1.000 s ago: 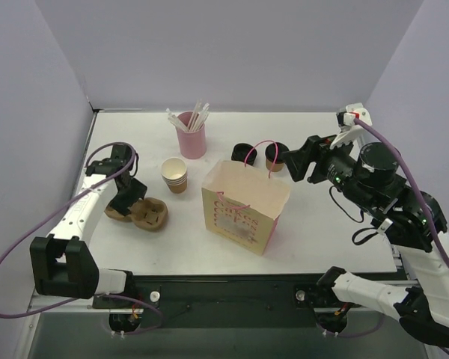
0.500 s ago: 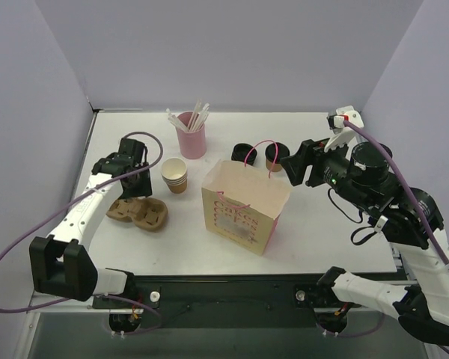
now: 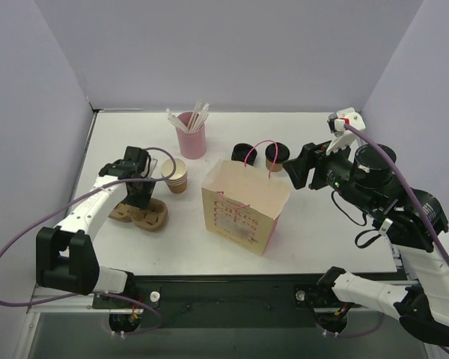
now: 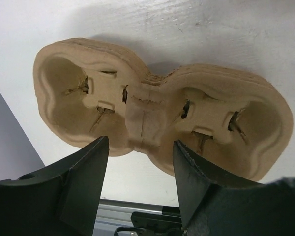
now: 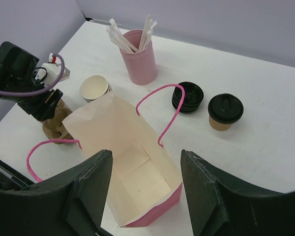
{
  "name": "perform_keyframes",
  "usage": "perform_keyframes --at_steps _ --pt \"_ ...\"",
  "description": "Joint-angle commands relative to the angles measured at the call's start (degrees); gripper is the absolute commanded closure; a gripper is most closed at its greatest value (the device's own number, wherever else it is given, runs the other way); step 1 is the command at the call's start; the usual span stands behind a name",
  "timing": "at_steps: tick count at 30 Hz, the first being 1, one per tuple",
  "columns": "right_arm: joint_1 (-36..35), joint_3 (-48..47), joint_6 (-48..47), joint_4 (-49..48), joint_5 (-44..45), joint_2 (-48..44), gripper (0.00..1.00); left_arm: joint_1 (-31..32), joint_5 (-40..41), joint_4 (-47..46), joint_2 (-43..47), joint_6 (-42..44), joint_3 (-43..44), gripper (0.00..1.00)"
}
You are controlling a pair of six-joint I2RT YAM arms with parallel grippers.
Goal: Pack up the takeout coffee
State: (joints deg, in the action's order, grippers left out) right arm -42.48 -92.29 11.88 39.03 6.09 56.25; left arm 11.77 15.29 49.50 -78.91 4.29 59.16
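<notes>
Left gripper [image 4: 140,147] is hovering, spread wide, over the pulp carrier [image 4: 152,123] mid-frame, holding nothing; right gripper [image 5: 145,160] is gaping, empty, above the bag [image 5: 105,123].

No wording can be read in any view. The front panel of the paper bag [image 3: 248,187] standing on the worktop [image 3: 322,224] carries pink print [image 3: 236,217] that looks like lettering, but from the top camera it is too small and blurred to make out.
</notes>
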Motion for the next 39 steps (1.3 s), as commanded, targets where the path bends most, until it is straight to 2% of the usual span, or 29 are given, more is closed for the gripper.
perform_keyframes --at_steps 1,8,17,31,39 --pt "-0.3 -2.5 -1.6 -0.2 1.7 0.0 0.43 -0.9 -1.8 -3.1 -2.3 4.6 0.5 0.35" --pt "-0.4 -3.7 -1.5 -0.1 2.2 0.9 0.43 -2.1 -6.1 -6.6 -4.2 4.3 -1.1 0.34" --pt "-0.3 -3.7 -1.5 0.2 2.6 1.4 0.43 -2.7 -6.4 -8.8 -5.6 4.0 -2.1 0.36" --pt "-0.3 -3.2 -2.1 0.3 2.5 2.0 0.43 -5.3 -8.3 -7.7 -4.6 4.7 -3.3 0.36" --pt "-0.3 -3.3 -2.2 0.3 2.3 2.1 0.43 -5.4 -9.2 -5.7 -3.8 4.6 -0.4 0.41"
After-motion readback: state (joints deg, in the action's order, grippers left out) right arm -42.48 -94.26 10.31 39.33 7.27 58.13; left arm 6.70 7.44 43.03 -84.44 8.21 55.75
